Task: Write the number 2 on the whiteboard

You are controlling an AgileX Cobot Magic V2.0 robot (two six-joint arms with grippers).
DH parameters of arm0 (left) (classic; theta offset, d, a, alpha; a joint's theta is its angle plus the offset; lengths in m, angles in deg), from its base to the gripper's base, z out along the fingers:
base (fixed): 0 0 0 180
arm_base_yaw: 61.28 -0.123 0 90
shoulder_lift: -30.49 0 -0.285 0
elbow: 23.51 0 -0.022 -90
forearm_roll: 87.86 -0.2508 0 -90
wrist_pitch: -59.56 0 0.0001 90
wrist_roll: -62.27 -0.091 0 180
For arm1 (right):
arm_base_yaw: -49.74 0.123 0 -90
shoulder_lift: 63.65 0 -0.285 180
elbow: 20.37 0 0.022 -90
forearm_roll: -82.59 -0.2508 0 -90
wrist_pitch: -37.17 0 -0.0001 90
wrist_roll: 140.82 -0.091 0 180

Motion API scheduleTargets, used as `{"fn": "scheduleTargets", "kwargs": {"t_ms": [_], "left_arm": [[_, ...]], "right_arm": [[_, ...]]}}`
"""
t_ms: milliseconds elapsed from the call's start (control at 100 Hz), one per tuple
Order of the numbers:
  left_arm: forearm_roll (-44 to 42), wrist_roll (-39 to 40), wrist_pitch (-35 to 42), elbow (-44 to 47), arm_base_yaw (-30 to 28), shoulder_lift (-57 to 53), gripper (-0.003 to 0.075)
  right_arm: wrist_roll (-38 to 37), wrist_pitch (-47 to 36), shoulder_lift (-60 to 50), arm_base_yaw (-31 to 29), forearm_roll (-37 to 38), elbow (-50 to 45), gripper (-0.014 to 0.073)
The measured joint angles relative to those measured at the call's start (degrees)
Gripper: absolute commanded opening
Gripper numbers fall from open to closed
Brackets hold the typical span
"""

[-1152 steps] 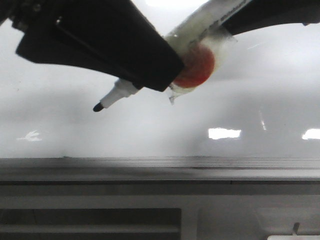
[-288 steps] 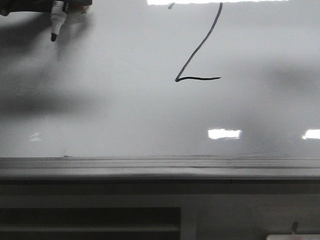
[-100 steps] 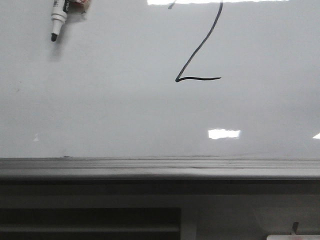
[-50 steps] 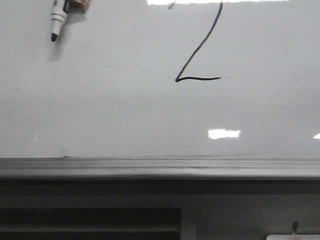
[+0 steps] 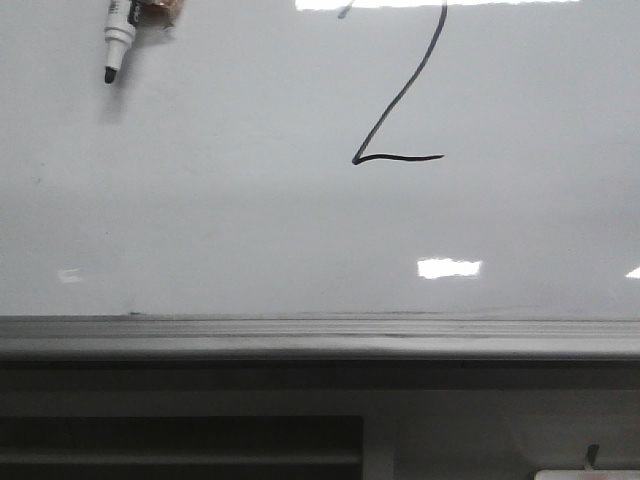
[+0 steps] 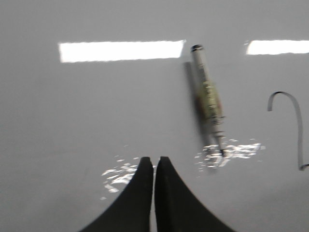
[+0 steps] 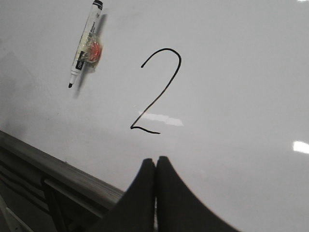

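The number 2 (image 7: 157, 92) is drawn in thin black line on the whiteboard (image 7: 241, 72). In the front view only its slanted stroke, wavy base (image 5: 398, 110) and the tip of its top hook show on the whiteboard (image 5: 250, 220). A white marker with a red-orange patch (image 7: 86, 46) lies uncapped on the board, left of the number; it also shows in the front view (image 5: 118, 42) and the left wrist view (image 6: 208, 99). My left gripper (image 6: 154, 159) is shut and empty. My right gripper (image 7: 155, 161) is shut and empty, below the number's base.
A grey metal edge rail (image 5: 320, 335) runs along the board's near edge, with a dark slatted panel (image 5: 180, 448) under it. Bright light reflections (image 5: 448, 267) sit on the board. The rail also shows in the right wrist view (image 7: 53, 166).
The marker, held above the board 11.5 s ago, now lies on it and the 2 is written. The arm shadow at the left has gone. Nothing moved in the last second.
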Motion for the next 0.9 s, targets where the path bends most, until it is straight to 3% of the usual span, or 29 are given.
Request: {"fn": "scheduleTargets", "kwargs": {"t_ms": [150,420,630,900], "left_arm": [[-12.47,11.30,-3.60,0.50,-10.83,-1.89,-0.0020],[-17.06,13.81,-6.49,5.08,-21.04,-6.90,-0.0020],[-17.94,14.60,-8.32,5.49,-25.26,-7.33,-0.0020],[-19.19,14.85,-8.44,5.49,-25.34,-7.33,-0.0020]], "right_arm": [[0.00,0.00,0.00,0.00,0.00,-0.09,-0.0053],[0.00,0.00,0.00,0.00,0.00,-0.09,-0.0053],[0.00,0.00,0.00,0.00,0.00,-0.09,-0.0053],[0.00,0.00,0.00,0.00,0.00,-0.09,-0.0053]]}}
